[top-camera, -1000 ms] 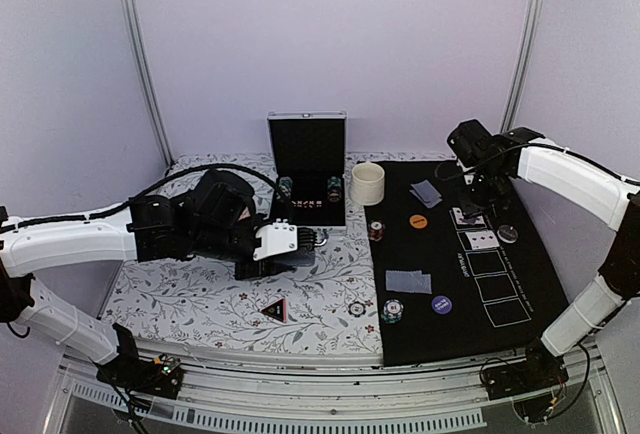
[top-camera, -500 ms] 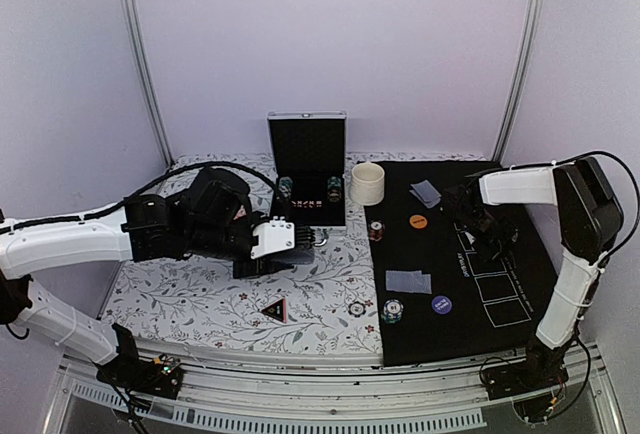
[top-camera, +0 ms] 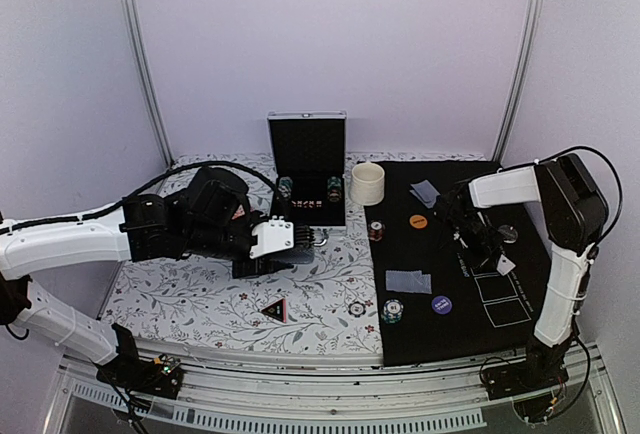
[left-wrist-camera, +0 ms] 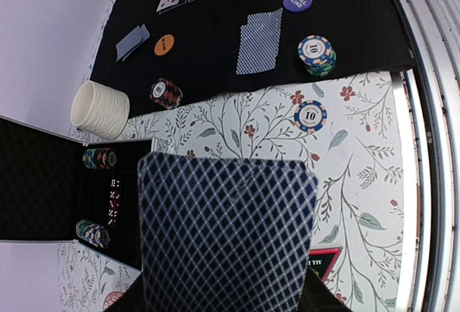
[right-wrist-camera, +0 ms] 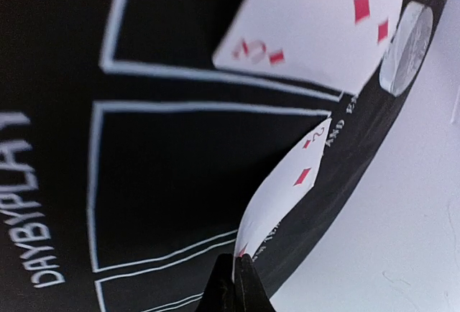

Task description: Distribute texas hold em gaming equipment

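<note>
My left gripper (top-camera: 292, 238) is shut on a stack of blue-backed cards (left-wrist-camera: 226, 233) and holds it above the floral cloth. Its fingertips are hidden behind the stack. My right gripper (right-wrist-camera: 237, 272) is shut on the edge of a two of diamonds (right-wrist-camera: 287, 190), held bent above an outlined box on the black mat (top-camera: 450, 254). It also shows in the top view (top-camera: 492, 256). Another face-up diamond card (right-wrist-camera: 316, 24) lies in the adjoining box. An orange disc (top-camera: 418, 221), a dark blue disc (top-camera: 441, 304), face-down cards (top-camera: 408, 281) and chip stacks (top-camera: 392, 310) lie on the mat. The triangle marker (top-camera: 273, 308) lies on the cloth.
An open black case (top-camera: 308, 169) with chips stands at the back centre. A cream cup (top-camera: 367, 183) stands beside it. A single chip (top-camera: 356, 308) lies on the cloth. A second face-down card pair (top-camera: 426, 192) lies at the mat's far end. A silver disc (right-wrist-camera: 406, 49) lies by the mat's right edge.
My right gripper has come down from the mat's far end towards the near boxes, holding a card. The left arm has barely moved.
</note>
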Controlling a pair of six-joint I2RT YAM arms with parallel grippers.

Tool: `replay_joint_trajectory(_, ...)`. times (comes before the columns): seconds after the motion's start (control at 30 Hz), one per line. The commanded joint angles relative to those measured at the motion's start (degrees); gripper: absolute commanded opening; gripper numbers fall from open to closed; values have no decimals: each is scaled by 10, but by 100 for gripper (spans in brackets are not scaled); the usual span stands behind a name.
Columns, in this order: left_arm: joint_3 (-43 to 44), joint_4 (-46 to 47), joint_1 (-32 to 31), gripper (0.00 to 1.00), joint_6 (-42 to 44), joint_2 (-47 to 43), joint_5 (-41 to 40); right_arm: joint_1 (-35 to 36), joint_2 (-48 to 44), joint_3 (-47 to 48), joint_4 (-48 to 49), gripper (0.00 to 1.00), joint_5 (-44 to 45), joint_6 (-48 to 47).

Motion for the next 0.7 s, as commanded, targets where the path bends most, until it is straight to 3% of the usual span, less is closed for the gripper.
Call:
replay_joint_trajectory(0.0,-4,8,-5,46,5,-1,4,0,18,60,24,2,-62,-23)
replay_joint_trajectory(0.23,-7,9,-4,46,8,-3,-1,-8,52,94,14,2,-89,-48)
replay_joint_trajectory(0.53,-9,10,-3,46,9,-6,0,-60,28,72,-26,2,-60,-44)
replay_joint_trajectory(0.67,-9,10,-4,46,9,-6,0,-65,10,88,-17,2,-103,-57)
